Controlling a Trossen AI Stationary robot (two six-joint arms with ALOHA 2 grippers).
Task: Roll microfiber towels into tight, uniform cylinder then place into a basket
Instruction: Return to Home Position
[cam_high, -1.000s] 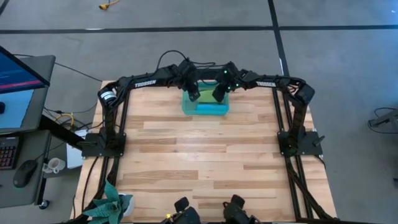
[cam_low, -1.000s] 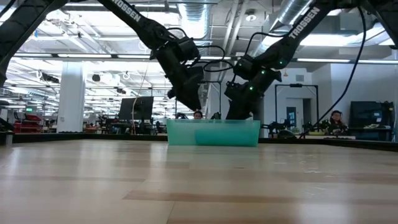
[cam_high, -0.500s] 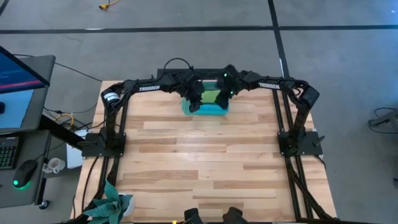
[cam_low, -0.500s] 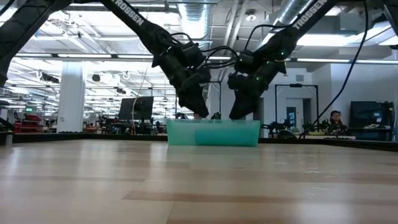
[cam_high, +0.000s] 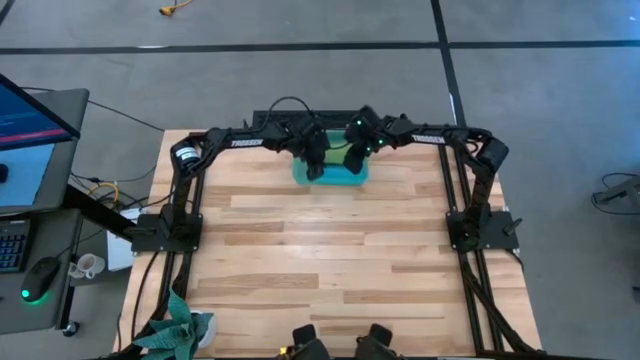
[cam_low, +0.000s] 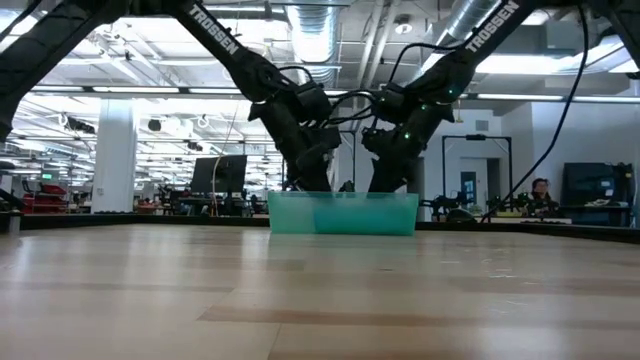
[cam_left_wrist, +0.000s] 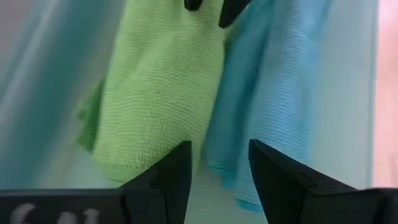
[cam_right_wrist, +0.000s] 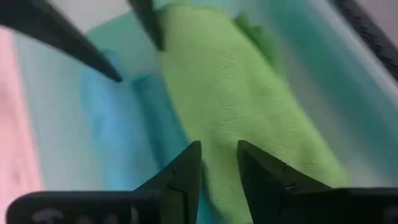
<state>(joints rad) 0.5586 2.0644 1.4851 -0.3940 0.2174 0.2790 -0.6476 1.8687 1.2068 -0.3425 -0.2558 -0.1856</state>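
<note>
- Left gripper (cam_left_wrist: 219, 167): jaws released, parted, nothing gripped. Tips point down into basket (cam_high: 331, 181), over seam between lime green towel (cam_left_wrist: 161, 81) and sky blue towel (cam_left_wrist: 273, 87).
- Right gripper (cam_right_wrist: 217, 163): jaws closing, narrow gap. Aimed down at green towel.
- Both grippers close together over basket; tips near rim level in low view.
- Towels: side by side inside basket, touching; green one nearer far edge.
- Basket: middle of far edge of wooden table (cam_high: 320, 250).

Basket (cam_high: 335, 182) half beneath both arms (cam_high: 245, 140)
</note>
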